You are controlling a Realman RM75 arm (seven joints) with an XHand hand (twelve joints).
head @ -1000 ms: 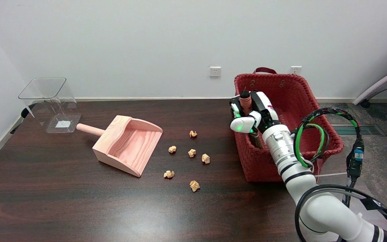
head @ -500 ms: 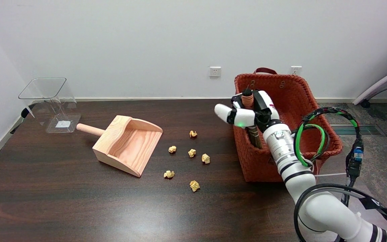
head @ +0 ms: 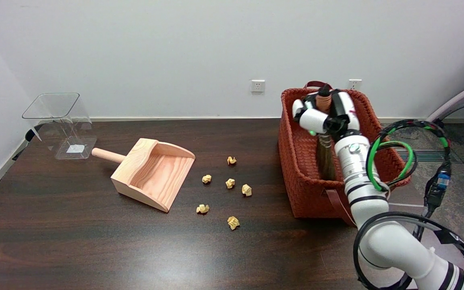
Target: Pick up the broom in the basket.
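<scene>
The right hand (head: 324, 114) hung over the red woven basket (head: 296, 177), its fingers (head: 310, 120) wrapped around the broom (head: 325, 157) near the top of the handle. The broom stood nearly upright below the fingers, its bristles down inside the basket. Left of the fingers on the dark worktop (head: 95, 241) lay crumpled paper balls (head: 230, 183), farther left a wooden dustpan (head: 153, 172), and beyond it a clear plastic bin (head: 61, 123).
</scene>
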